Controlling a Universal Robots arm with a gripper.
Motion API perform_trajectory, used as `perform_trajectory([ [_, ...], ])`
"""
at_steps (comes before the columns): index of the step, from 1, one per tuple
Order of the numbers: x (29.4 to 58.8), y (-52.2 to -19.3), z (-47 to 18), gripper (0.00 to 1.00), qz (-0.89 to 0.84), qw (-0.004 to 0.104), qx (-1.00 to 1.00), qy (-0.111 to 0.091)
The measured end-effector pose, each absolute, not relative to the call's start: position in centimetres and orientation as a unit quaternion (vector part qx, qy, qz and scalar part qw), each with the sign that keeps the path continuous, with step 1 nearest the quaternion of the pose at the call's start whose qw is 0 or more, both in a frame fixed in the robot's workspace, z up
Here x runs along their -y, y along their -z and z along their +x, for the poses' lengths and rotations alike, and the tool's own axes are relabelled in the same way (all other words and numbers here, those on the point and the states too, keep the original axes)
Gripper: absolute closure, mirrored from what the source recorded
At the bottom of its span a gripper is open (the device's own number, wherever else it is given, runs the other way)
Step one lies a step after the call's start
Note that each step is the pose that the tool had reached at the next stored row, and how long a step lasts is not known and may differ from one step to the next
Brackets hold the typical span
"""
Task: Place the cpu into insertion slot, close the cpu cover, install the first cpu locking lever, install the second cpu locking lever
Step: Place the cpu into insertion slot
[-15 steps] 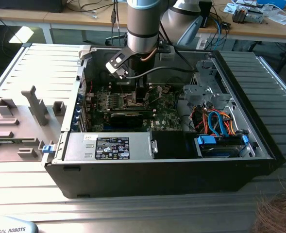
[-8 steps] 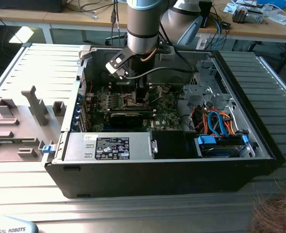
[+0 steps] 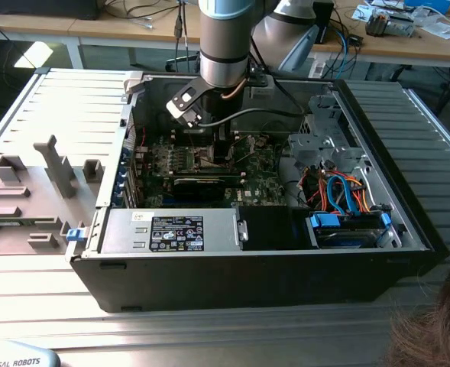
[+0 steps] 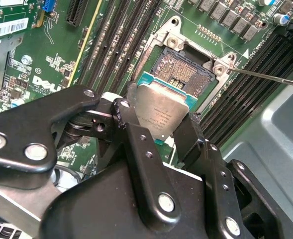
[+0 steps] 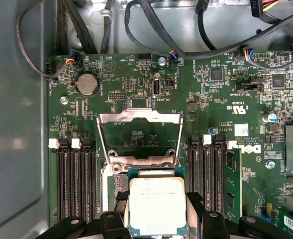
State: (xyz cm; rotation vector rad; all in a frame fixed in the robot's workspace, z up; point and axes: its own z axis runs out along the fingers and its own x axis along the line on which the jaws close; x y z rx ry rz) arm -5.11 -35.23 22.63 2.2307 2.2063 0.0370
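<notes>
The cpu has a smooth, brushed silvery metal top with a dull sheen, edged by a teal-green board, and the fingers of the gripper at its sides are matt black with bright polished rivets. The insertion slot shows a fine, grainy bed of glinting contacts inside a satin silvery metal rim, and the cpu cover is thin bare metal, lightly reflective. The circuit board is glossy green; the case is matt black outside, dull grey sheet metal within, on a ribbed metal table.
</notes>
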Motion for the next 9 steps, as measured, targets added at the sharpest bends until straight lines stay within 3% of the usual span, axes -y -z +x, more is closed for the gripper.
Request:
perform_trajectory([
  [9, 35.23, -22.19, -5.24, 0.46, 0.711, 0.002, -0.703, -0.012],
])
